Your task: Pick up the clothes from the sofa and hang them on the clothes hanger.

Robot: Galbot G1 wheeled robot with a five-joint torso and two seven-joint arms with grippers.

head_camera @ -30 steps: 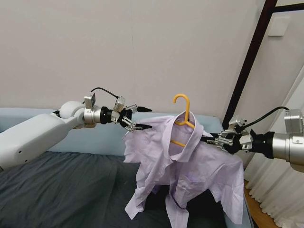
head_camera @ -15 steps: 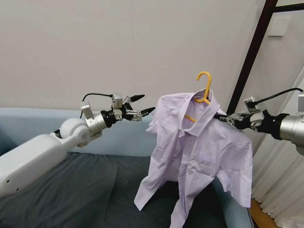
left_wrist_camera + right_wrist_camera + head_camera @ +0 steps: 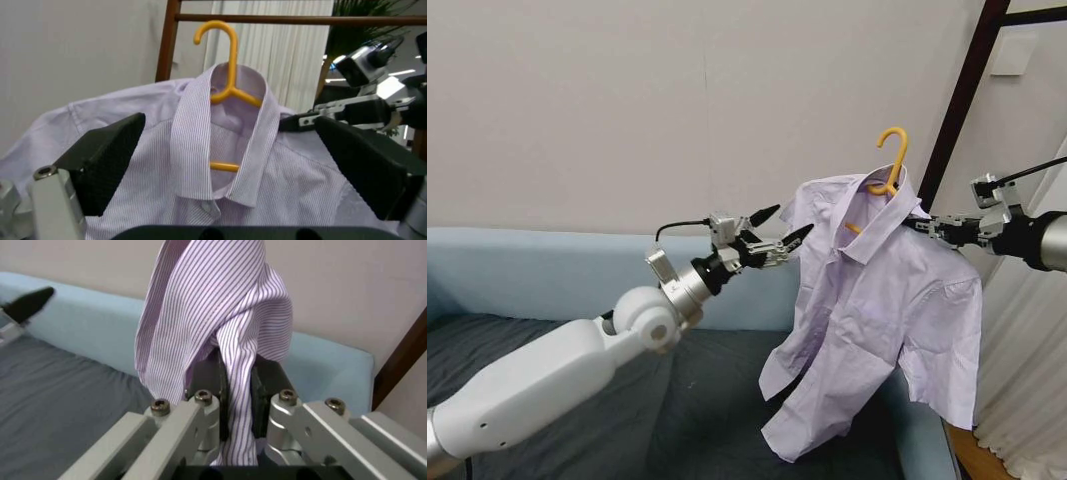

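Holding: my right gripper [image 3: 924, 225] clenched on the lilac striped shirt [image 3: 877, 310] at its shoulder, clear of the pale blue sofa [image 3: 527, 270].
My left gripper [image 3: 785, 238]: released, just beside the shirt.
Remaining: yellow plastic hanger [image 3: 889, 160] hook onto the dark wooden rail [image 3: 267, 19].

The right end effector [image 3: 237, 377] is closed tight on the shirt [image 3: 213, 300]. Its two dark pads squeeze a fold of the cloth between them. The shirt has thin purple and white stripes, and it rises up from the pads in a tall bunch. Behind the shirt is the light blue back of the sofa [image 3: 87, 315]. The dark grey seat [image 3: 53, 400] lies below the shirt. A brown wooden post [image 3: 400, 360] stands near the shirt, past the sofa's end.
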